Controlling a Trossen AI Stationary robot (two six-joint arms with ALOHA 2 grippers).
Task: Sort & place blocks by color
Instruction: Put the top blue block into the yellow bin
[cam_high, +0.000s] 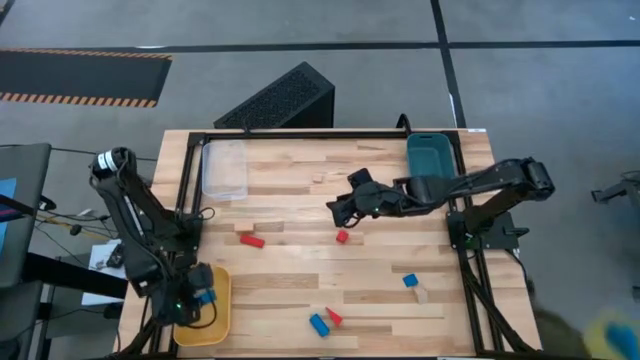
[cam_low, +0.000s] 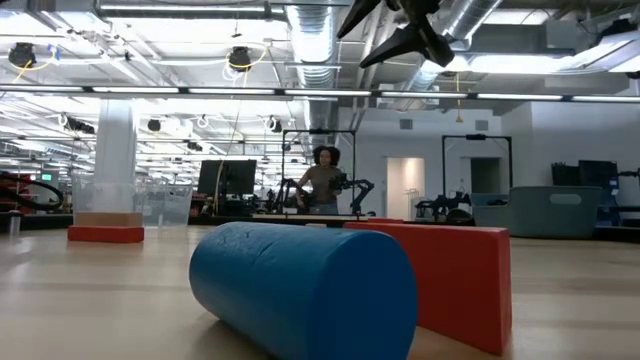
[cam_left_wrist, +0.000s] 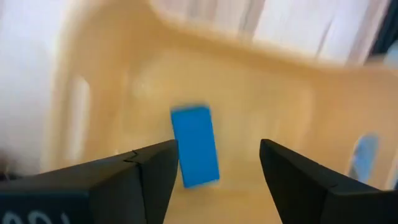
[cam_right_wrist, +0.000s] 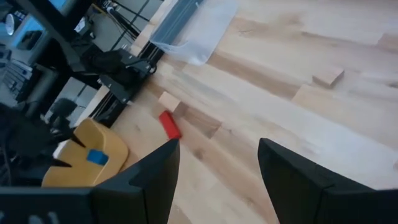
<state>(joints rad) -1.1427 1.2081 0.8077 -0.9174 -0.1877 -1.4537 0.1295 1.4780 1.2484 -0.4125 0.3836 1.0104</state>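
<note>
My left gripper (cam_left_wrist: 217, 144) (cam_high: 192, 300) is open above the yellow tray (cam_high: 222, 320) at the table's near left corner. A blue block (cam_left_wrist: 195, 146) (cam_high: 207, 297) lies on the tray floor below its fingers. My right gripper (cam_right_wrist: 217, 144) (cam_high: 336, 212) is open and empty, raised over mid-table just beyond a small red block (cam_high: 342, 236). Lying on the table are a red block (cam_high: 251, 240), a blue block (cam_high: 410, 281) beside a pale wood block (cam_high: 421, 294), and a blue cylinder (cam_high: 319, 323) (cam_low: 300, 290) next to a red wedge (cam_high: 334, 316).
A clear tray (cam_high: 224, 168) sits at the far left of the table and a teal tray (cam_high: 432, 157) at the far right. Pale wood pieces (cam_right_wrist: 168, 101) (cam_right_wrist: 328, 76) lie on the boards. A black speaker-like box (cam_high: 280, 100) stands beyond the far edge. A person (cam_low: 324, 180) stands far behind.
</note>
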